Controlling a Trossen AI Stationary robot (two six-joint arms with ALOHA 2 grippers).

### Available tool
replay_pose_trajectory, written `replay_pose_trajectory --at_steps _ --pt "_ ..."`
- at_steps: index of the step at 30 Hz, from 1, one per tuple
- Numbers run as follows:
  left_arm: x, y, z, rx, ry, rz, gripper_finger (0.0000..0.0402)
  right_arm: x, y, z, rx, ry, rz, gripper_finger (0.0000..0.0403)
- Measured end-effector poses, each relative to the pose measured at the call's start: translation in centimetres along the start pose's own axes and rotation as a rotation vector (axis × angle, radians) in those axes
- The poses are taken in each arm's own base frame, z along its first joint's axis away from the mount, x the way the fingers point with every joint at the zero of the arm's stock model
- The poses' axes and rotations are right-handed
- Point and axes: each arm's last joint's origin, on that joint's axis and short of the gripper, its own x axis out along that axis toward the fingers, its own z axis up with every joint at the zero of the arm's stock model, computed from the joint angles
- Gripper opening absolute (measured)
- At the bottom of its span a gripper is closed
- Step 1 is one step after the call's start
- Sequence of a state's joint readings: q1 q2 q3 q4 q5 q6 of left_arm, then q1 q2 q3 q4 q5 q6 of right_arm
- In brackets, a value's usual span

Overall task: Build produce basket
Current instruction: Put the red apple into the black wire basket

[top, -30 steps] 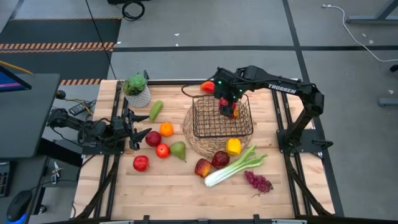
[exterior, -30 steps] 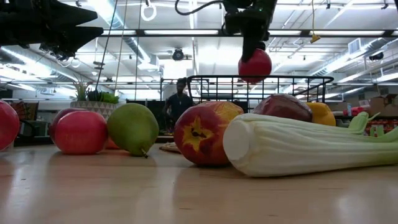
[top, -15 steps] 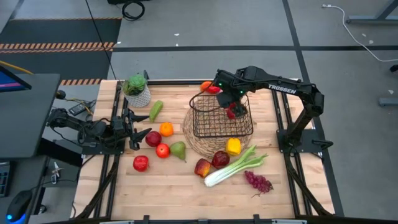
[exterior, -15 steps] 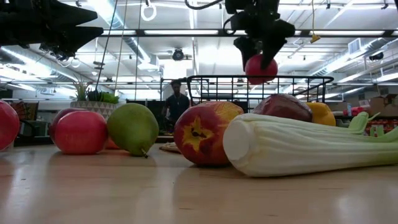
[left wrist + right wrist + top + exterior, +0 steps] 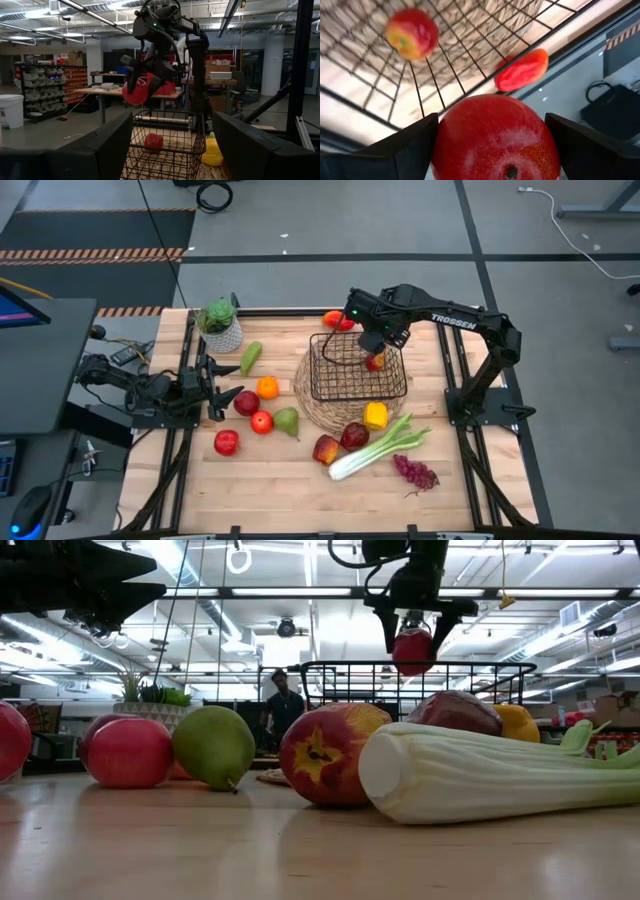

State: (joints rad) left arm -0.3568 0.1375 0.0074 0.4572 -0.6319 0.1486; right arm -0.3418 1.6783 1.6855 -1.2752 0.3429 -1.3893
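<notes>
My right gripper [image 5: 374, 350] holds a red apple [image 5: 412, 648] above the black wire basket [image 5: 357, 370], upper centre of the high view; next I should lower inside its rim, then release.

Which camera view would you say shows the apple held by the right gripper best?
The right wrist view: the red apple fills it between the fingers. The low and left wrist views show it smaller above the basket; the high view mostly hides it.
</notes>
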Motion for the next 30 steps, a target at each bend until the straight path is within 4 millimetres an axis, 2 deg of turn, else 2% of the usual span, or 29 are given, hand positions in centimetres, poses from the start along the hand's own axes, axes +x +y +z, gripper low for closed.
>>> replay_pose_trajectory --at_steps 3,6,10,15,19,24,26,30 --pt "0.0 0.0 0.0 0.0 0.0 0.0 0.0281 0.0 0.0 0.1 -0.014 -0.008 -0.002 0.0362" --pt "0.0 0.0 0.0 0.0 0.0 0.0 0.0281 0.0 0.0 0.3 0.059 -0.076 0.009 0.0362" --pt "0.0 0.0 0.0 0.0 0.0 0.0 0.0281 0.0 -0.2 0.5 0.319 -0.285 0.066 0.0363" --pt "0.0 0.0 0.0 0.0 0.0 0.0 0.0281 -0.1 -0.9 0.5 0.717 -0.605 0.234 0.0363" --pt "0.0 0.0 0.0 0.0 0.0 0.0 0.0281 -0.4 -1.6 0.5 0.874 -0.819 0.35 0.0362" --pt "0.0 0.0 0.0 0.0 0.0 0.0 0.0281 -0.3 -2.6 1.1 1.049 -0.989 0.459 0.0363" --pt "0.0 0.0 0.0 0.0 0.0 0.0 0.0281 -0.3 -3.2 1.5 1.21 -1.016 0.515 0.0364" --pt "0.0 0.0 0.0 0.0 0.0 0.0 0.0281 -0.2 -3.9 1.6 1.674 -0.94 0.634 0.0364"
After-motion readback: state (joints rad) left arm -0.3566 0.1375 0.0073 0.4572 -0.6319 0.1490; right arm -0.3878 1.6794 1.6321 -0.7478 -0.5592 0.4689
